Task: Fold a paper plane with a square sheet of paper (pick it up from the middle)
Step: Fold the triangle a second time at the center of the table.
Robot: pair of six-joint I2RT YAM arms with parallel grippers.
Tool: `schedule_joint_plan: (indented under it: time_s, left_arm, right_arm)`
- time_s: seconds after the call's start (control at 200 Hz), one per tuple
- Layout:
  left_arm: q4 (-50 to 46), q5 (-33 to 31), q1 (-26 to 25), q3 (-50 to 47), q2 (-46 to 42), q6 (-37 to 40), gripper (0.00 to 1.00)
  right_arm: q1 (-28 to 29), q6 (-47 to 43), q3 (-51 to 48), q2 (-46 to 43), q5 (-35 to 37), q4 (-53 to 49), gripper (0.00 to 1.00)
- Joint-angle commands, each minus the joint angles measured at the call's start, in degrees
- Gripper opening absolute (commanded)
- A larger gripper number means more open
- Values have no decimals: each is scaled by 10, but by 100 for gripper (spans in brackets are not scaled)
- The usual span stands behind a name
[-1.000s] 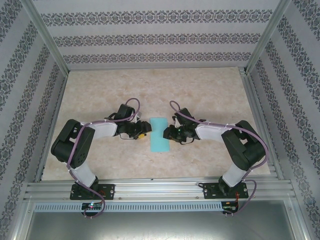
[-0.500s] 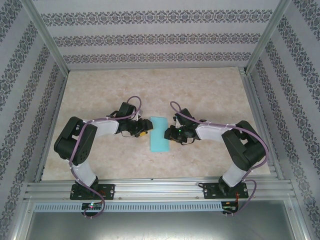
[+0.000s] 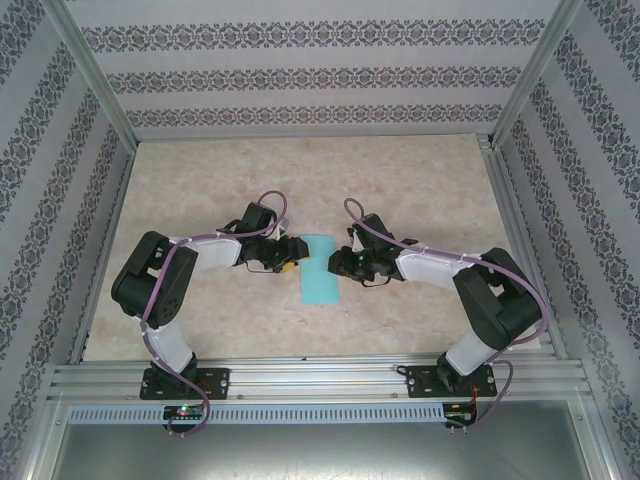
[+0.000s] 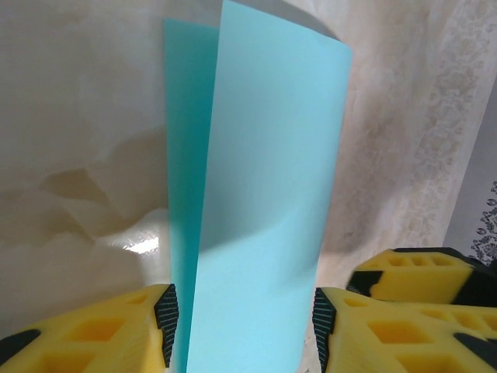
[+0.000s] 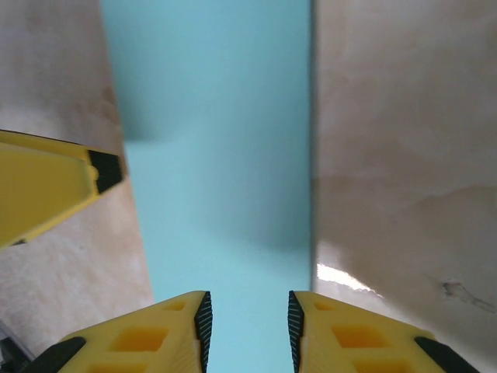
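Paper (image 3: 320, 268) lies mid-table (image 3: 400, 180), between the grippers: left gripper (image 3: 290, 255) at its left edge, right gripper (image 3: 335, 265) at its right edge.

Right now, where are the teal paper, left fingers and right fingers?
teal paper (image 3: 318, 276): top view, its middle.
left fingers (image 4: 140, 334): left wrist view, yellow finger body.
right fingers (image 5: 318, 326): right wrist view, yellow finger body.

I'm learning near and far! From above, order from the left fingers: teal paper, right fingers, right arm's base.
1. Thin teal paper sheet, at the left fingers.
2. Right fingers, across the paper.
3. Right arm's black base, near edge.
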Motion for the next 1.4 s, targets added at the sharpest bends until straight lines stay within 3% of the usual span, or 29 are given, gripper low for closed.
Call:
schedule_joint_plan:
  time_s: [0.0, 0.435, 0.979, 1.394]
  left_arm:
    - [-11, -7, -4, 9, -8, 6, 52]
    - [-5, 8, -4, 16, 7, 5, 53]
    - [12, 30, -8, 25, 26, -3, 52]
    - [70, 75, -9, 4, 24, -37, 35]
  right_arm:
    - [0, 15, -7, 2, -16, 26, 34]
    - [1, 21, -17, 68, -22, 42, 33]
    - [1, 24, -35, 73, -20, 53, 33]
    - [0, 33, -37, 61, -22, 65, 34]
